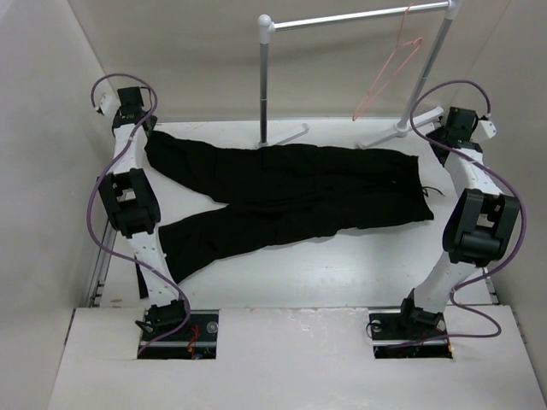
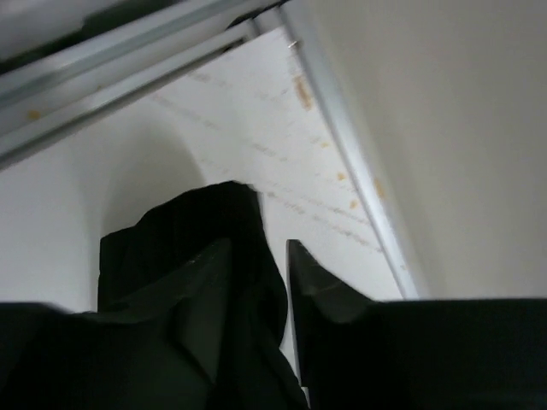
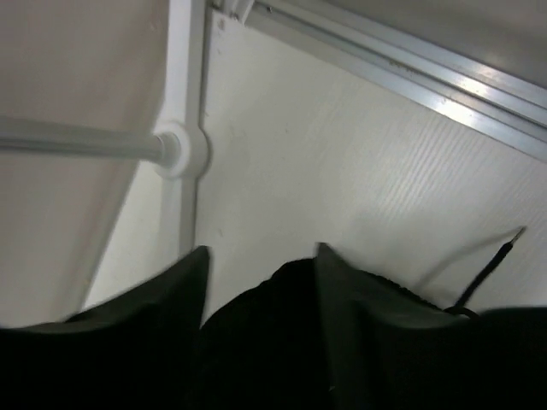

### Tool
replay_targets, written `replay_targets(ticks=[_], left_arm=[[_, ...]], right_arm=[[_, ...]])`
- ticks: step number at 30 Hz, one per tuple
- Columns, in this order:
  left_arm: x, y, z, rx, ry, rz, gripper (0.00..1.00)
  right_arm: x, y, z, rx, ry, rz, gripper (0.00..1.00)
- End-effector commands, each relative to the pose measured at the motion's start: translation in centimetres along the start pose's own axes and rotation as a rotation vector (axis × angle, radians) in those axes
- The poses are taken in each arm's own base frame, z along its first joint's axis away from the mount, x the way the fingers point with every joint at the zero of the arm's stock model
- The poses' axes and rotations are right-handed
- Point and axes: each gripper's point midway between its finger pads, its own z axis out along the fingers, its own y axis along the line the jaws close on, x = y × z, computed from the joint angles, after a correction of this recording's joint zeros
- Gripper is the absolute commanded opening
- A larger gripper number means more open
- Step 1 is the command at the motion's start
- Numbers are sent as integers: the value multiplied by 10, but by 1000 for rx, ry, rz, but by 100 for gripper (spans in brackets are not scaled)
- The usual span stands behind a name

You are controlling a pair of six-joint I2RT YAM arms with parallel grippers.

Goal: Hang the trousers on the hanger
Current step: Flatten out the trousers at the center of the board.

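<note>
Trousers [image 1: 291, 192] lie flat across the far half of the table [image 1: 342, 273], waist by the right edge, one leg end toward the far left corner, the other toward the near left. The hanger [image 1: 389, 73] hangs bare on the rack [image 1: 359, 19] at the far right corner, so nothing is hung yet.

Left gripper [image 2: 256, 248] sits narrowly parted at a leg cuff. Right gripper [image 3: 261, 252] is wider, over the waistband, and neither clamps cloth.

You're likely at the lay-out step. Next, you need the hanger off the rack and a leg fed through it.
</note>
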Motion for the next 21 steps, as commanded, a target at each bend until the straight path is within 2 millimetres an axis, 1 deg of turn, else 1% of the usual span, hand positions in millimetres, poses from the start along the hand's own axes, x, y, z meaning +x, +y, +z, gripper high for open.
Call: replay_targets(ticks=[1,2,3,4,5,6,7,8,9,10,11,12,13,14,15,17,18,19,20,21], left_arm=[[-58,-46,-27,132,-157,-46,42],[-58,-48,-36,146,-152,-42,52],[-55,-49,-48,160,-145,-36,60],[-54,-47,-64,171,-142,-31,66],[-47,-40,-80,176,-136,-25,70],[-37,-35,-98,190,-129,-18,73],[-24,-25,-115,196,-116,-11,75],[-6,-12,-131,194,-91,1,76],[16,2,-146,189,-58,20,76],[38,21,-160,176,-23,40,75],[55,37,-169,157,6,58,74],[74,64,-179,117,40,77,73],[87,90,-189,76,65,89,72],[95,118,-197,25,78,86,71],[100,145,-203,-26,90,63,68],[109,191,-217,-118,128,29,66],[115,209,-223,-154,152,19,65],[120,226,-228,-190,171,8,65],[126,240,-234,-215,194,0,65],[133,252,-239,-241,214,2,65]], right_arm=[[-28,15,-17,-6,-61,-18,66],[-30,15,-28,-20,-67,-17,72],[-30,16,-41,-42,-75,-15,75],[-27,17,-55,-65,-76,-14,76],[-21,16,-69,-85,-77,-16,76],[-11,12,-82,-102,-71,-23,74],[1,9,-92,-114,-57,-33,70],[18,4,-103,-126,-34,-45,62],[39,-4,-114,-131,-3,-56,45],[61,-12,-124,-138,30,-66,26],[81,-20,-133,-143,63,-86,10],[97,-32,-141,-135,93,-100,4],[107,-42,-149,-135,108,-108,3],[113,-51,-157,-141,117,-114,4],[116,-59,-165,-150,114,-114,8],[117,-74,-179,-168,106,-103,25],[116,-82,-181,-161,104,-98,33],[111,-94,-182,-139,88,-88,43],[108,-105,-180,-113,83,-83,52],[106,-114,-177,-87,80,-68,59]])
